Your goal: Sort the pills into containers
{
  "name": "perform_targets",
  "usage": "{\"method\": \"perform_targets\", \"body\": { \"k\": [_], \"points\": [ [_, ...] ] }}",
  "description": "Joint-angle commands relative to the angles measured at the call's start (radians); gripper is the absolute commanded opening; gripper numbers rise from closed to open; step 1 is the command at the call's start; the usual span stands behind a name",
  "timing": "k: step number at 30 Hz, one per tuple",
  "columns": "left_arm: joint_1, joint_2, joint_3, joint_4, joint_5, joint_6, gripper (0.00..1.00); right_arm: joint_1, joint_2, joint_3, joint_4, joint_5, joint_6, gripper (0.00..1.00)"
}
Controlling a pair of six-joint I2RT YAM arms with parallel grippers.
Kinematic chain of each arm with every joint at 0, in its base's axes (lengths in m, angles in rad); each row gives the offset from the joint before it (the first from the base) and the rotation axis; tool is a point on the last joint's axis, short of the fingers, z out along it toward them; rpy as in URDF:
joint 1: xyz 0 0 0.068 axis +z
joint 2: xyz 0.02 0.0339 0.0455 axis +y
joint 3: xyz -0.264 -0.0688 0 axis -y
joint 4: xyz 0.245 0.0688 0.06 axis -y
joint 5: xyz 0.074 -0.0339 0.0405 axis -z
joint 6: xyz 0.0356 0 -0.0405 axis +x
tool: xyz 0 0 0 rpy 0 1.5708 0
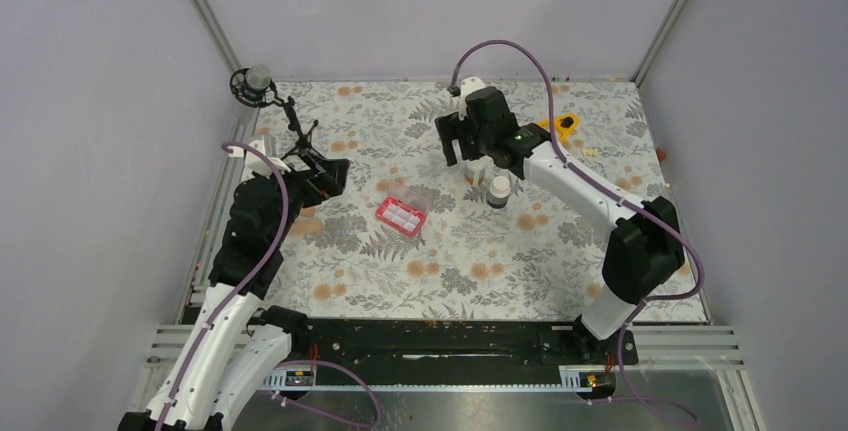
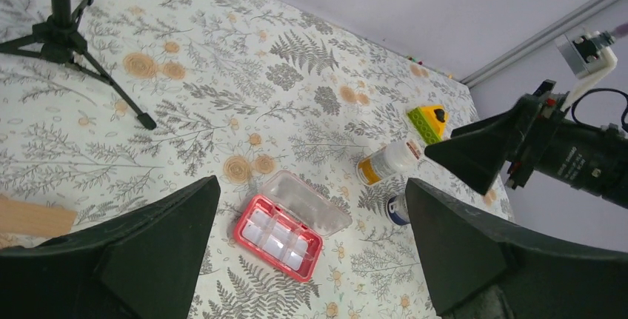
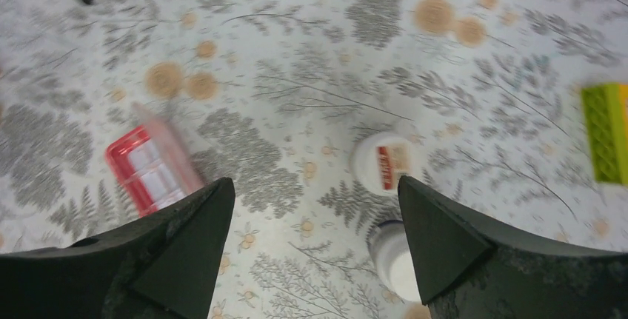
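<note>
I see the left gripper (image 1: 325, 176) hanging over the left side of the floral cloth (image 1: 440, 261), its fingers spread wide with nothing between them. From its wrist view the red pill tray (image 2: 278, 236) lies on the cloth below and between the fingers, its clear lid (image 2: 311, 202) flipped open to the far side. In the top view the tray sits near the middle of the cloth, between the two arms. The right gripper (image 1: 462, 146) is raised above two small white bottles (image 1: 498, 191), its fingers also apart and empty. One bottle (image 2: 386, 162) stands upright; the other stands just beside it. A yellow wedge tool (image 1: 565, 126) rests farther back on the right. A small black tripod (image 1: 290, 131) stands at the far left. The pills are too small for me to pick out
</note>
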Motion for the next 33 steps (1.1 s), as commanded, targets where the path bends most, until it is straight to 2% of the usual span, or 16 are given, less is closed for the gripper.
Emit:
{"method": "perform_targets", "body": {
  "k": [1,6,13,21,26,33],
  "points": [
    [0.003,0.001,0.046,0.034,0.082,0.074,0.99,-0.035,-0.007,0.035,-0.115,0.284,0.123,0.88],
    [0.004,0.009,0.044,0.061,0.138,0.098,0.99,-0.058,0.057,0.071,-0.161,0.262,0.048,0.91],
    [0.003,0.016,0.035,0.099,0.152,0.1,0.99,-0.103,0.188,0.188,-0.275,0.096,0.006,0.9],
    [0.003,0.038,0.035,0.125,0.174,0.102,0.99,-0.103,0.278,0.227,-0.27,0.091,0.041,0.9],
    [0.003,0.057,0.033,0.149,0.204,0.113,0.99,-0.102,0.324,0.237,-0.267,0.093,0.082,0.85],
    [0.003,0.047,0.001,0.189,0.223,0.127,0.99,-0.103,0.343,0.203,-0.218,0.158,0.117,0.7]
  ]
}}
